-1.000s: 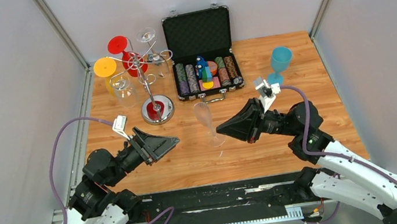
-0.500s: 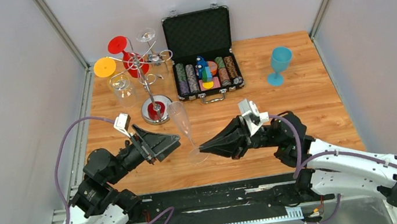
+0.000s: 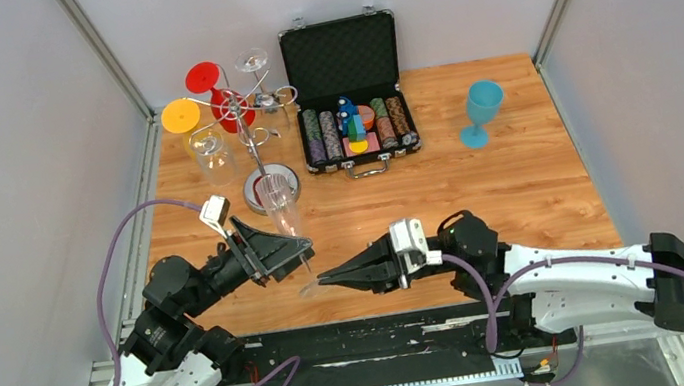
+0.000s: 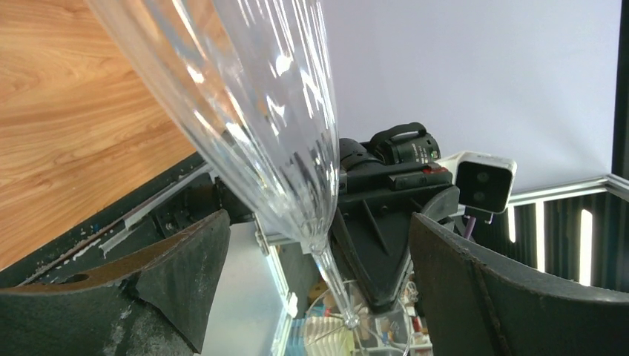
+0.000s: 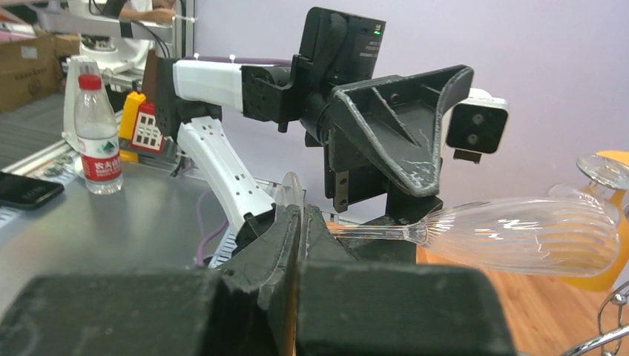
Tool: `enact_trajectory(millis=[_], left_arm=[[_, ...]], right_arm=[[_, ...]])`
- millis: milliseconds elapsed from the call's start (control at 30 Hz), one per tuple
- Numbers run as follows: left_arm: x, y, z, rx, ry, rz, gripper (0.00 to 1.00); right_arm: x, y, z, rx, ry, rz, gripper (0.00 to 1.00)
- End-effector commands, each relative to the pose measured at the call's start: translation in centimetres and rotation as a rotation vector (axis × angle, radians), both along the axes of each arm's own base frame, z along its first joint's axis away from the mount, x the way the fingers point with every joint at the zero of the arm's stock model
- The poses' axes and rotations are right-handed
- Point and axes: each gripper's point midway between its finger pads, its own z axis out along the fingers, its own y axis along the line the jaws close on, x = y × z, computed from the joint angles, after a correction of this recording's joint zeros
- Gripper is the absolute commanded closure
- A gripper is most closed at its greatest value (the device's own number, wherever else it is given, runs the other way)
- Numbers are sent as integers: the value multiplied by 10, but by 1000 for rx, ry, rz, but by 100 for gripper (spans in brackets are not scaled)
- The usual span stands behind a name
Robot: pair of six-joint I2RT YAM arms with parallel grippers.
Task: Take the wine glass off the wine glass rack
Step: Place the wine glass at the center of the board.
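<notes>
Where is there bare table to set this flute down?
Widest bare wood for the flute: the right half of the table, between the chip case, the blue goblet and the near edge. A smaller strip lies just in front of the case. Crowded: the far left corner, around the rack and its hanging glasses.

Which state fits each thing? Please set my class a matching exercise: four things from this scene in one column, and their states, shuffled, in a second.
Things
1. clear flute glass
2. blue goblet
3. black chip case
4. left fingers

States
A. lid raised, chips showing
B. spread wide on either side of the flute
C. standing upright on the right side of the table
D. pinched by its foot in the right fingers

Pairs: 1-D, 2-C, 3-A, 4-B
</notes>
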Motion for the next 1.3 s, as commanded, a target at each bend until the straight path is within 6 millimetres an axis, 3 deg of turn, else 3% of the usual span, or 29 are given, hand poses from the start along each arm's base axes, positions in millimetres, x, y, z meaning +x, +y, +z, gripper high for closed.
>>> enact_trajectory(millis=[0, 333, 867, 1033, 1200, 1267], left_arm=[[-7, -1, 11, -33, -32, -34, 6], [-15, 0, 15, -24, -51, -67, 22], [-20, 0, 19, -5, -79, -87, 57], [-20, 0, 20, 6, -99, -91, 73], [-20, -1, 17, 16, -107, -93, 96], [-20, -1, 17, 17, -114, -94, 100]], right_arm=[[-3, 7, 14, 76, -155, -53, 100], [0, 18, 2, 56, -225, -139, 100], [10, 22, -12, 12, -220, -229, 100], [9, 21, -16, -8, -207, -219, 100], [6, 16, -15, -22, -193, -210, 100], [3, 12, -15, -30, -187, -202, 100]])
